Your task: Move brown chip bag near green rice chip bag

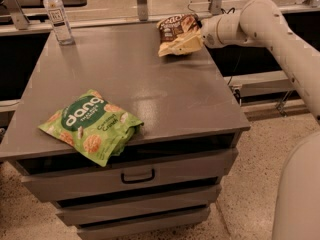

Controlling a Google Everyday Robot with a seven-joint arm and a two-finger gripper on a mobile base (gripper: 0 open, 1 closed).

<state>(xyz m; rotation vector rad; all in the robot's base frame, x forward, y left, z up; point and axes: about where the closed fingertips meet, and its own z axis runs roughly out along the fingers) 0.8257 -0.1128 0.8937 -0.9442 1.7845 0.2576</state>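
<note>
The brown chip bag (175, 28) sits at the far right part of the grey table (150, 84), close to the back edge and near the right-hand corner. Its dark brown front is tipped up toward the camera and a pale yellow portion spreads out below it onto the tabletop. The gripper (194, 38) is right against the bag's right side, meeting it where the brown front gives way to the pale yellow, and it overlaps the bag so closely that the two are hard to separate. Whether the gripper is clamped on the bag or merely resting against it cannot be told. The white arm (270, 29) reaches in from the right, beyond the table's edge, and runs roughly level toward the bag. Well apart from all this, the green rice chip bag (90, 126) lies flat at the near left of the table, its lower corner hanging slightly over the front edge, white "dang" lettering facing up. A clear water bottle (57, 16) stands upright at the far left corner. Below the tabletop is a drawer with a dark handle (137, 175).
</note>
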